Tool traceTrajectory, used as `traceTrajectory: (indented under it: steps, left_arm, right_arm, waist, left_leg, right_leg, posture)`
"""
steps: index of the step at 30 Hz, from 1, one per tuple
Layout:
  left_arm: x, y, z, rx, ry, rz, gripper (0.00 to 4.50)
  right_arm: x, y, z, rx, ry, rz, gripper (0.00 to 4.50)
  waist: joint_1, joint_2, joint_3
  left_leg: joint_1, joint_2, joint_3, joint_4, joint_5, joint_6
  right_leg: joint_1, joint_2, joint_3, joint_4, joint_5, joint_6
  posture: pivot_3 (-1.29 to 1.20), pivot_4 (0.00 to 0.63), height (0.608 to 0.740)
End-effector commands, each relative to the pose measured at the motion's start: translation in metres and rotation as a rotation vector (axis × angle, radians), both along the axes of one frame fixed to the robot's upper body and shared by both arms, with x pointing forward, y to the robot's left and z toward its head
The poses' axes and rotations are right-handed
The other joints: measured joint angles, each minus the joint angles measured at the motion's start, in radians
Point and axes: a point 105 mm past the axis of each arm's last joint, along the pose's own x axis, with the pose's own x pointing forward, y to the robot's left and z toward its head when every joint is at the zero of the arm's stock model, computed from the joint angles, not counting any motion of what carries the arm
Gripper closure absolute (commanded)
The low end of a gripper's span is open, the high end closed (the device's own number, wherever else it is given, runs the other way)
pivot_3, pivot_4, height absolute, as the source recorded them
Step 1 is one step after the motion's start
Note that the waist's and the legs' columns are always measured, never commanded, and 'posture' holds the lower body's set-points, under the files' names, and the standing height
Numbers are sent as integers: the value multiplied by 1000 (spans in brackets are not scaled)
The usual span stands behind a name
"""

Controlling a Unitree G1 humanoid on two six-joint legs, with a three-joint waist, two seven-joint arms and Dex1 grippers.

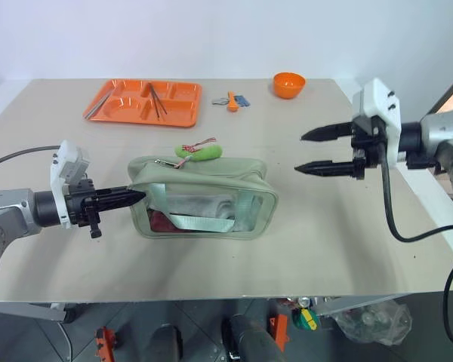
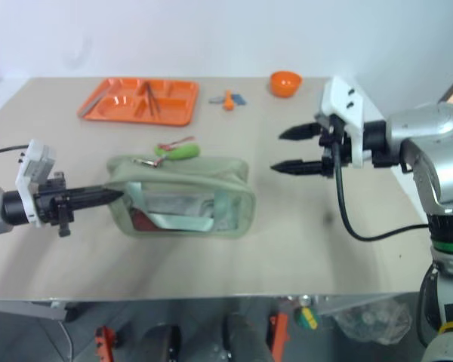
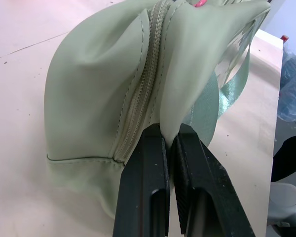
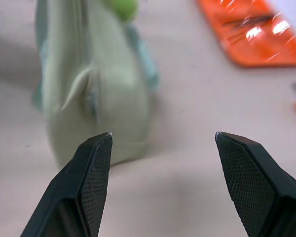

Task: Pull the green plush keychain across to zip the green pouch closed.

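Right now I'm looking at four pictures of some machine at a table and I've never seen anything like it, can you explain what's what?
It is a two-armed humanoid robot. Two pictures come from its head, looking down on a table; the other two from cameras on its wrists. The left end effector is shut on a corner of the green pouch, steadying it. The right end effector hangs open in the air, apart from the pouch. A lime-green plush keychain lies along the pouch's far edge. Farther back are an orange tray, an orange bowl and some small items between them.
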Motion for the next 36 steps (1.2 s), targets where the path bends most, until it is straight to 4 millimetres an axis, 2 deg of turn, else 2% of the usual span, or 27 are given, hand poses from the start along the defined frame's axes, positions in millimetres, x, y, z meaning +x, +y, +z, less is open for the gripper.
traceTrajectory:
  steps: [1, 7, 15, 26, 36]
  left_arm:
    - [0, -1, 10, 1, -47, -13, 4500]
    - [2, -2, 13, -4, -59, -14, 4500]
    - [1, -4, 13, -10, -65, -16, 4500]
    - [1, -4, 13, -13, -69, -13, 4500]
    - [1, -4, 12, -10, -67, -17, 4500]
  right_arm:
    - [-4, 21, 19, 6, -101, 92, 1054]
    - [-6, 68, 16, -56, -137, 284, 1054]
    - [5, 98, 18, -94, -173, 372, 1054]
    - [20, 115, -6, -158, -143, 395, 1054]
    - [23, 127, -7, -133, -128, 405, 1054]
  waist:
    - [1, 0, 0]
    - [4, 0, 0]
    - [5, 0, 0]
    - [5, 0, 0]
    - [5, 0, 0]
  left_leg:
    - [0, 0, 0, 0, 0, 0]
    - [-2, 0, -1, 0, 0, 0]
    - [-2, -1, -1, 0, 0, 0]
    - [-2, 0, -2, 0, 0, 0]
    - [-2, 0, -2, 0, 0, 0]
  right_leg:
    - [0, 0, 0, 0, 0, 0]
    - [-1, -1, 0, 0, 0, 0]
    - [0, -2, -2, 0, 0, 0]
    - [0, -3, -3, 0, 0, 0]
    - [0, -3, -3, 0, 0, 0]
  posture:
    - [0, 150, 740]
    - [0, 150, 740]
    - [0, 150, 740]
    - [0, 150, 740]
    - [0, 150, 740]
